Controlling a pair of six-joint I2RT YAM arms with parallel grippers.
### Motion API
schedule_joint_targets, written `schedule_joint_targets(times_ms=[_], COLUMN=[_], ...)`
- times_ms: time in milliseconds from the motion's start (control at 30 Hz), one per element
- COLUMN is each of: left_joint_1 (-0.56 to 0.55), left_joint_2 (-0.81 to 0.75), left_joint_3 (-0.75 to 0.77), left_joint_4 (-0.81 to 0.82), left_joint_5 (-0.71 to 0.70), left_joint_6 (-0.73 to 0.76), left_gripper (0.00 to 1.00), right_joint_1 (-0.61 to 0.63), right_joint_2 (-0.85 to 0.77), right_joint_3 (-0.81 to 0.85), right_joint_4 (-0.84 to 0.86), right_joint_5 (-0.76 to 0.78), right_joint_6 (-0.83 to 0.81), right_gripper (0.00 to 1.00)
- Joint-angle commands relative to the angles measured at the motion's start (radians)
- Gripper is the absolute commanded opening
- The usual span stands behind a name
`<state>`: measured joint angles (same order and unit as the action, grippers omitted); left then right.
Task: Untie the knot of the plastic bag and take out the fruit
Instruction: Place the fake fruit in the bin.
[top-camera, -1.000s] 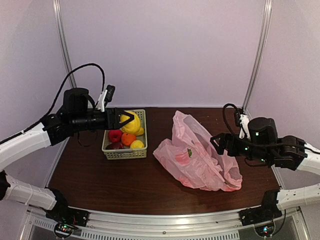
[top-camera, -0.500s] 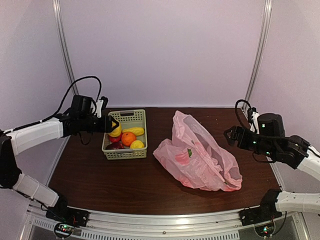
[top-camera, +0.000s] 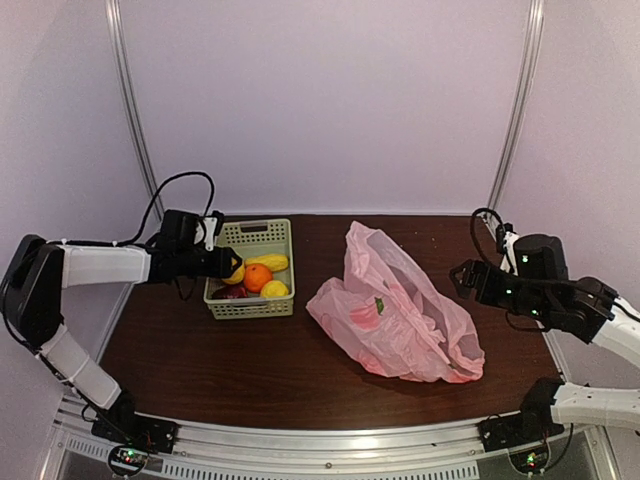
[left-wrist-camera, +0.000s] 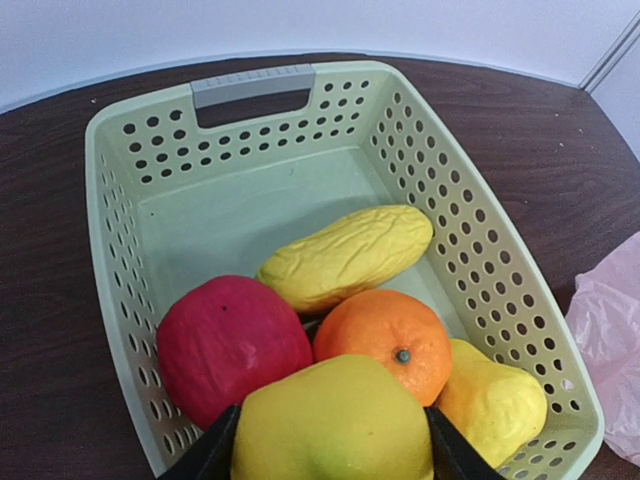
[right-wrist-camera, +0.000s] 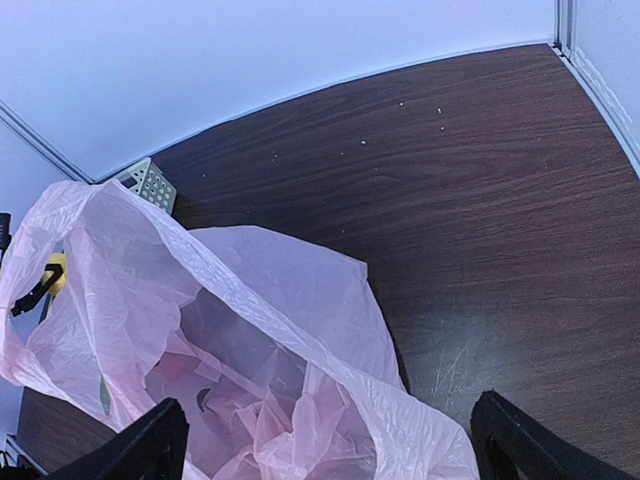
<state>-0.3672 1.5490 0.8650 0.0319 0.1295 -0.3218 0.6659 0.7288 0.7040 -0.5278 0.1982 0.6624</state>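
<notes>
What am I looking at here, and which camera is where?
Two white robot arms are bolted at the table's near edge, each ending in a two-finger pincer. The wide picture comes from a fixed camera above and behind them; the other two from cameras on the wrists. On the dark wooden table lie a pale green slotted plastic basket and a thin crinkly pink plastic bag, its mouth open. The left pincer is shut on a round yellow fruit over the basket, which holds a red fruit, an orange and two more yellow ones. The right pincer is open and empty, beside the bag.
</notes>
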Motion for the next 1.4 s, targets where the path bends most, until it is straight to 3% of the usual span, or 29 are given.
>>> schedule_joint_targets(times_ms=[0, 167, 300, 600, 767, 1200, 1367], left_joint_1=[0.007, 0.007, 0.007, 0.007, 0.007, 0.020, 0.137], left_joint_2=[0.051, 0.095, 0.121, 0.077, 0.040, -0.176, -0.299], left_joint_3=[-0.010, -0.016, -0.027, -0.022, -0.011, 0.014, 0.013], left_joint_4=[0.075, 0.093, 0.100, 0.073, 0.050, -0.124, -0.237], left_joint_5=[-0.033, -0.071, -0.060, -0.061, -0.059, -0.144, -0.055], left_joint_6=[0.034, 0.043, 0.040, 0.024, 0.019, -0.007, -0.044], left_gripper=[0.44, 0.46, 0.53, 0.85, 0.97, 0.97, 0.98], right_joint_1=[-0.012, -0.019, -0.026, -0.038, -0.040, -0.111, -0.207], right_joint_2=[0.012, 0.016, 0.008, -0.005, -0.006, 0.054, 0.072], right_joint_3=[-0.015, -0.022, -0.038, -0.049, -0.050, -0.039, -0.030], right_joint_4=[0.017, 0.030, 0.034, 0.038, 0.040, 0.046, 0.041], right_joint_5=[-0.012, -0.023, -0.032, -0.046, -0.046, -0.076, -0.119], right_joint_6=[0.009, 0.007, 0.008, 0.009, 0.008, -0.094, -0.167], right_gripper=[1.00, 1.00, 1.00, 1.00, 1.00, 1.00, 1.00])
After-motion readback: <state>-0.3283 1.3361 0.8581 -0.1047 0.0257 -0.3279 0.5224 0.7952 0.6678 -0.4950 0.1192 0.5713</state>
